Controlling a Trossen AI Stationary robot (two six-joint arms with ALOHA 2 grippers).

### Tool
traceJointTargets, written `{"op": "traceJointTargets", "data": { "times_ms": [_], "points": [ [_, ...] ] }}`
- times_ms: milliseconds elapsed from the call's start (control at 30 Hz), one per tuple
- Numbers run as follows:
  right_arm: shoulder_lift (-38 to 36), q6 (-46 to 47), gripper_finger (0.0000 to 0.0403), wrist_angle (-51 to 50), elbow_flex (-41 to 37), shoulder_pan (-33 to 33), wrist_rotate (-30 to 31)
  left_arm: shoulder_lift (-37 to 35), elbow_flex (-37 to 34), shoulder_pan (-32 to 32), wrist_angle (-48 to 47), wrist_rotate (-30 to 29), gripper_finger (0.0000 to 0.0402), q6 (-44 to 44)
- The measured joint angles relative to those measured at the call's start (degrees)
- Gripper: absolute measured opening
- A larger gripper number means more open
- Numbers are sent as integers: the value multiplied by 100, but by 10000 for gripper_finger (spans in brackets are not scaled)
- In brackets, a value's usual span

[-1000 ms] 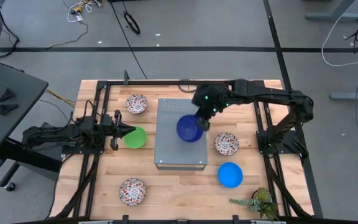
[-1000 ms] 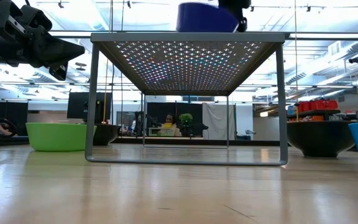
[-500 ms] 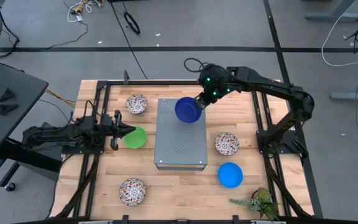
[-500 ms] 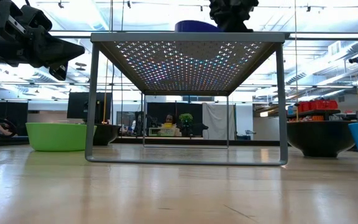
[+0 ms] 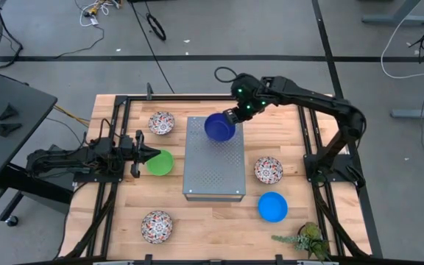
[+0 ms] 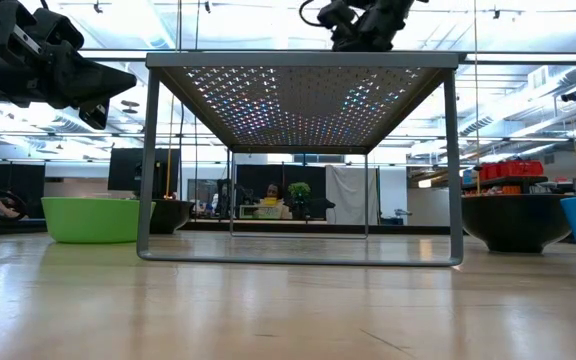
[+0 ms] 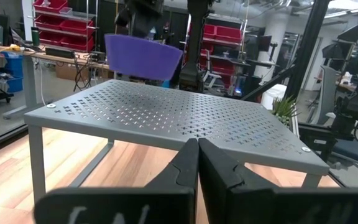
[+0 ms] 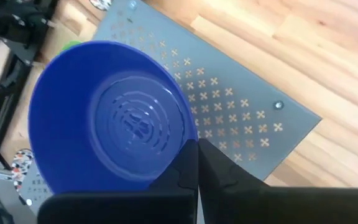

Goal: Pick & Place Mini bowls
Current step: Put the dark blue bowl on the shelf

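The right end effector (image 5: 230, 119), clamped on the navy bowl (image 5: 218, 127)'s rim, holds it above the metal box (image 5: 213, 165)'s far end. The left end effector (image 5: 144, 154) is closed, empty, left of the box.

You're in robotics lab or workshop: wooden bench (image 5: 212, 213) on bare concrete floor (image 5: 219, 37), loose cables (image 5: 153, 26) upper left of high view, red storage bins (image 7: 55, 12) on racks upper left of left wrist view.
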Motion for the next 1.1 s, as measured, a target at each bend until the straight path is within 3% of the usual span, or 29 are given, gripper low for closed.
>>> {"op": "traceJointTargets", "data": {
  "times_ms": [1100],
  "points": [
    [314, 98, 8, 37, -2, -96, 153, 2, 1, 0, -4, 1, 14, 1]
  ]
}}
